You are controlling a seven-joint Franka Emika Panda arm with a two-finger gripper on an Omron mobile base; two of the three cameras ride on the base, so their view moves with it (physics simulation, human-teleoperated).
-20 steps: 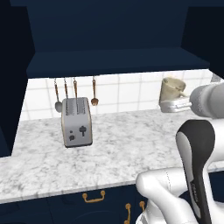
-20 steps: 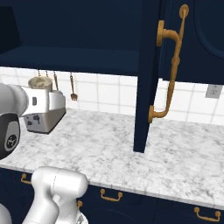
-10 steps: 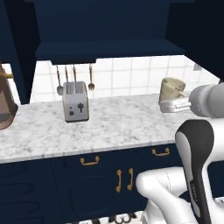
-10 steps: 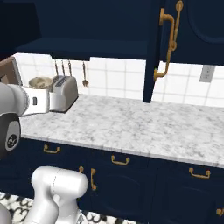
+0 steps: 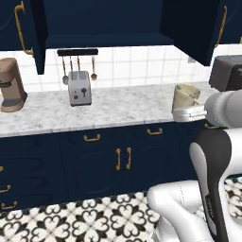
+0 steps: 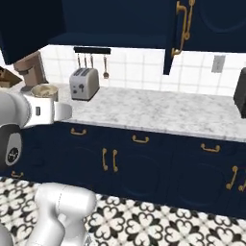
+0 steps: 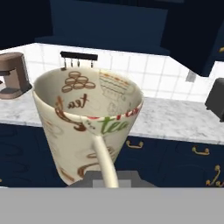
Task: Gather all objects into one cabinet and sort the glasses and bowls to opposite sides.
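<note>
Your largest item is the marble counter (image 5: pixel 108 111), a pale band running across the middle of the left base view, over navy drawers with brass pulls (image 5: pixel 92 137). Above it, navy wall cabinets (image 5: pixel 104 21) fill the top of the frame; one open door (image 5: pixel 191 28) hangs at upper right. In the right base view a door with a long curved brass handle (image 6: pixel 180 26) sits at top right of centre.

On the counter you see a brown coffee machine (image 5: pixel 12 85) at the far left edge and a silver toaster (image 5: pixel 79 88) left of centre, under a rack of hanging utensils (image 5: pixel 78 66). A black appliance (image 5: pixel 227 72) shows at the right edge.

The cream cup (image 5: pixel 185 98) sits at centre right of the left base view, upright, raised off the counter, at the end of the arm. In the hand view it fills the centre, printed with "tea" lettering, its handle (image 7: pixel 104 159) pointing down toward the camera.

The gripper (image 5: pixel 189 113) is pinched narrow on the cream cup, holding it at the handle side. In the right base view, cup and hand lie at the left edge.
</note>
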